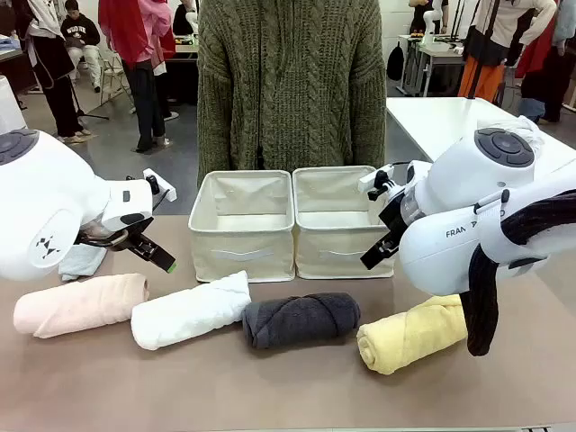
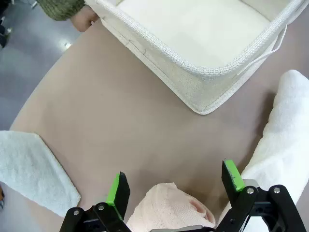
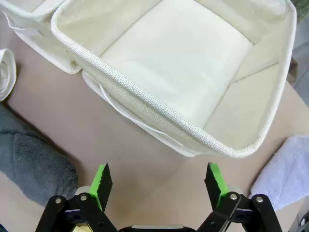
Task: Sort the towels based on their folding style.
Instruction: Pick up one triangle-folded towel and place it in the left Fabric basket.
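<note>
Four rolled towels lie in a row on the brown table: pale pink (image 1: 81, 304), white (image 1: 191, 310), dark grey (image 1: 301, 319) and yellow (image 1: 409, 335). A pale teal folded towel (image 1: 81, 261) peeks out behind my left arm. My left gripper (image 1: 155, 255) hangs open above the gap between the pink and white rolls. In its wrist view the left gripper (image 2: 176, 181) is open over the pink roll's end (image 2: 169, 210), with the white roll (image 2: 285, 145) and teal towel (image 2: 29, 169) to the sides. My right gripper (image 1: 378, 247) is open and empty above the table. The right gripper (image 3: 158, 179) sits between the grey roll (image 3: 34, 159) and a periwinkle towel (image 3: 285, 174).
Two cream fabric bins stand side by side behind the rolls, the left one (image 1: 241, 261) and the right one (image 1: 337, 263), both empty. A person in a green knitted sweater (image 1: 288, 81) stands at the far edge. Another white table (image 1: 441, 117) is at the back right.
</note>
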`<move>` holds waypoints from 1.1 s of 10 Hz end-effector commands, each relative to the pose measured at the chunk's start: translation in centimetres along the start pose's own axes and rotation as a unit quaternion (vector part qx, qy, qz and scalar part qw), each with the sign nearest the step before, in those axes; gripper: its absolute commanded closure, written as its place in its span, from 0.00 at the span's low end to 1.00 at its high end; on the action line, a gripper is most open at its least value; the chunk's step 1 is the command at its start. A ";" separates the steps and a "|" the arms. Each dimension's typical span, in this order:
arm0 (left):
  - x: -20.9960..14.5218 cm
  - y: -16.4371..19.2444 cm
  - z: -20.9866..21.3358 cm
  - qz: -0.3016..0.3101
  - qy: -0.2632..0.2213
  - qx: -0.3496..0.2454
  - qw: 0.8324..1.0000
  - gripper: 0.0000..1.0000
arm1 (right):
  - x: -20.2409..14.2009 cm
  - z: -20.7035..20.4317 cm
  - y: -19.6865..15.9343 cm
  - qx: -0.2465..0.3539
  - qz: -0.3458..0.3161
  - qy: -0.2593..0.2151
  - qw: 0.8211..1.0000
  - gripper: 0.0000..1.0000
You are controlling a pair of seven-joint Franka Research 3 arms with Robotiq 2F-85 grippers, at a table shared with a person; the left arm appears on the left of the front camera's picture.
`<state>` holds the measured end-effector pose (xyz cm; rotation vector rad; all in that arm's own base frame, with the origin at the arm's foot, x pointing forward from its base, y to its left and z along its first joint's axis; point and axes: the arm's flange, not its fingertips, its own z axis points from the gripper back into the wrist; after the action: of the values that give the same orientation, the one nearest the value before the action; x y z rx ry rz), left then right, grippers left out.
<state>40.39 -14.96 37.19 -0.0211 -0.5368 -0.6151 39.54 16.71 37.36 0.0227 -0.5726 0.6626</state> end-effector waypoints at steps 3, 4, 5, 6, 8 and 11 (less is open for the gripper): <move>0.0 0.0 0.0 0.000 0.000 0.000 1.000 0.00 | 0.0 0.0 0.0 0.000 0.000 0.000 1.000 0.00; 0.0 0.0 0.0 0.000 0.000 0.000 1.000 0.00 | 0.0 0.0 0.0 0.000 0.000 0.000 1.000 0.00; 0.0 0.0 0.0 0.000 0.000 0.000 1.000 0.00 | 0.0 0.0 0.0 0.000 0.000 0.000 1.000 0.00; 0.0 0.0 0.0 0.000 0.000 0.000 1.000 0.00 | 0.0 0.0 0.0 0.000 0.000 0.000 1.000 0.00; 0.0 0.0 0.0 0.000 0.000 0.000 1.000 0.00 | 0.0 0.0 0.0 0.000 0.000 0.000 1.000 0.00; 0.0 0.0 0.0 0.000 0.000 0.000 1.000 0.00 | 0.0 0.0 0.0 0.000 0.000 0.000 1.000 0.00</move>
<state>40.39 -14.96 37.19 -0.0212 -0.5368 -0.6149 39.55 16.71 37.36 0.0224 -0.5726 0.6629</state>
